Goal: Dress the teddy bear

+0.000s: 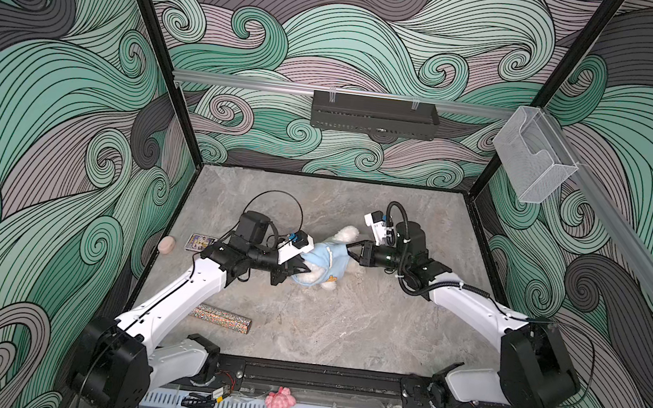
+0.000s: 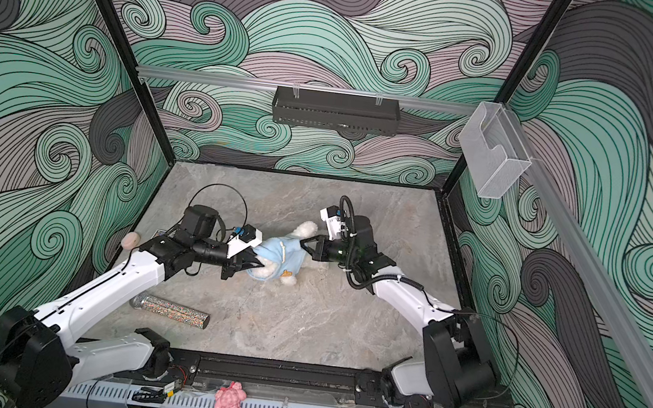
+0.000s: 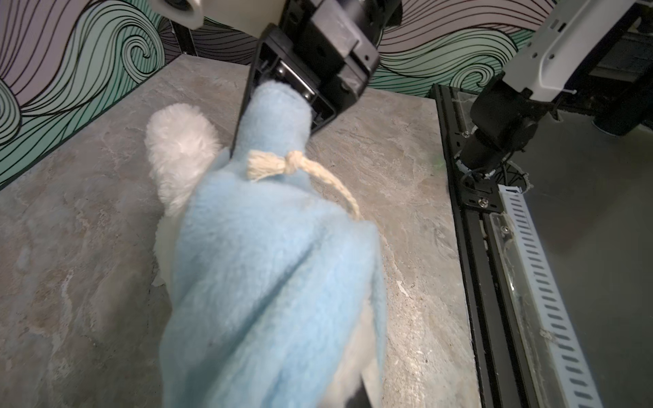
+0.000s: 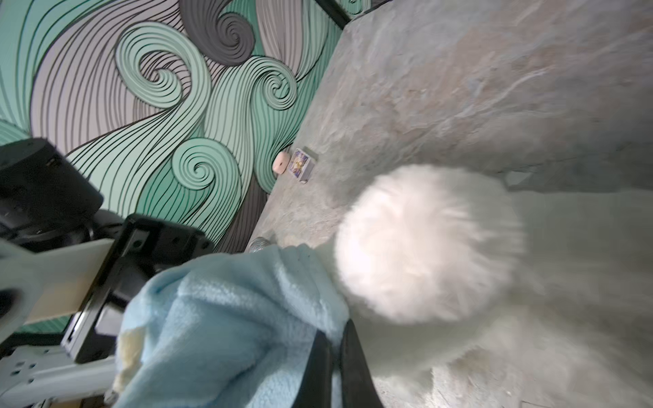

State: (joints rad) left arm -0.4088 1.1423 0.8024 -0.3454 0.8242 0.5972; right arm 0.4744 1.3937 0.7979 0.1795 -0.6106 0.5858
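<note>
Blue fleece hoodie (image 1: 327, 256) is stretched over the teddy bear (image 1: 345, 233).
Its opposite ends are clamped by the left gripper (image 1: 303, 271) and the right gripper (image 1: 349, 250).

A pale blue fleece top (image 3: 268, 268) covers a white teddy bear (image 3: 180, 148) held above a grey counter (image 3: 77, 247); the right gripper (image 3: 286, 99) pinches its tip.

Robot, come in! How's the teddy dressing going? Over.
Left end effector and right end effector both shut on blue hoodie. Hoodie over teddy bear, white fur poking out. Glitter tube lies apart, not blocking.
</note>
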